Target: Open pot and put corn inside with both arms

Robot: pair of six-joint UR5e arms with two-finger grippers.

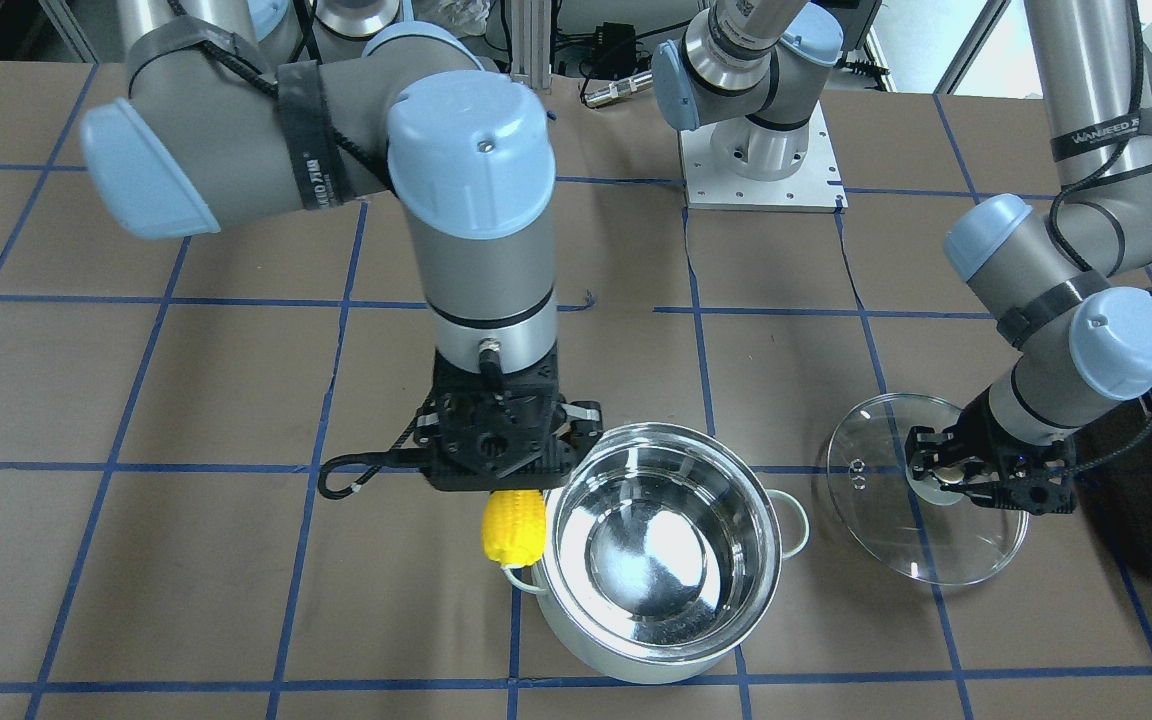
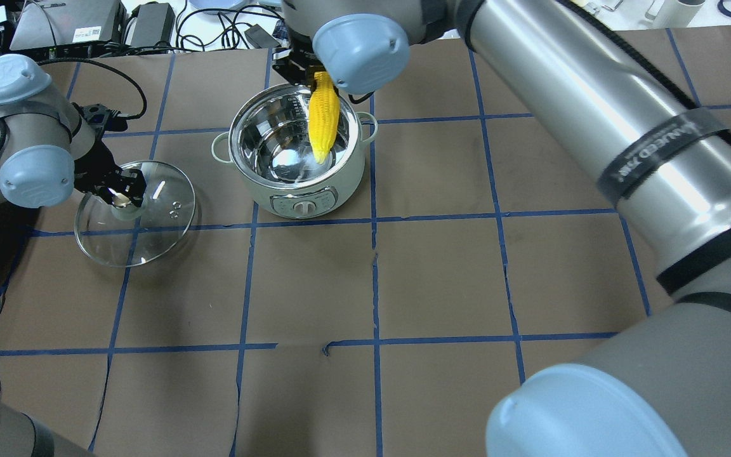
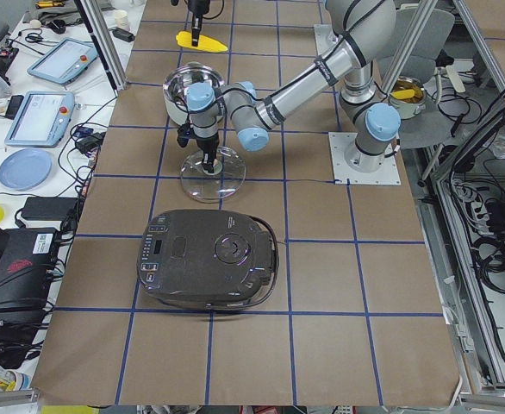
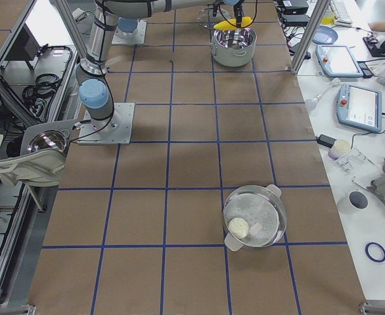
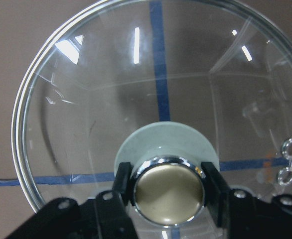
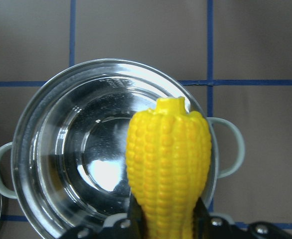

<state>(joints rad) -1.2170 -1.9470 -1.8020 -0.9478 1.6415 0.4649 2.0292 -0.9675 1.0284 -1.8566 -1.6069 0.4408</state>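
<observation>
The pot (image 1: pixel 636 662) stands open and empty, its lid off; it also shows in the overhead view (image 2: pixel 302 189). My right gripper (image 6: pixel 168 219) is shut on the yellow corn (image 6: pixel 168 159) and holds it roughly level over the pot's rim, beside one loop handle (image 6: pixel 230 147). The corn also shows in the front-facing view (image 1: pixel 513 528) and the overhead view (image 2: pixel 324 117). My left gripper (image 5: pixel 168 191) is shut on the brass-coloured knob of the glass lid (image 5: pixel 86 109). It holds the lid (image 2: pixel 156 231) to the pot's side, at or just above the table.
A large black rounded appliance (image 3: pixel 205 259) sits beyond the lid, close to the left arm (image 1: pixel 1126 350). A second steel pot (image 4: pixel 255 216) stands at the far right end of the table. A black cable loop (image 1: pixel 356 470) hangs beside the right gripper.
</observation>
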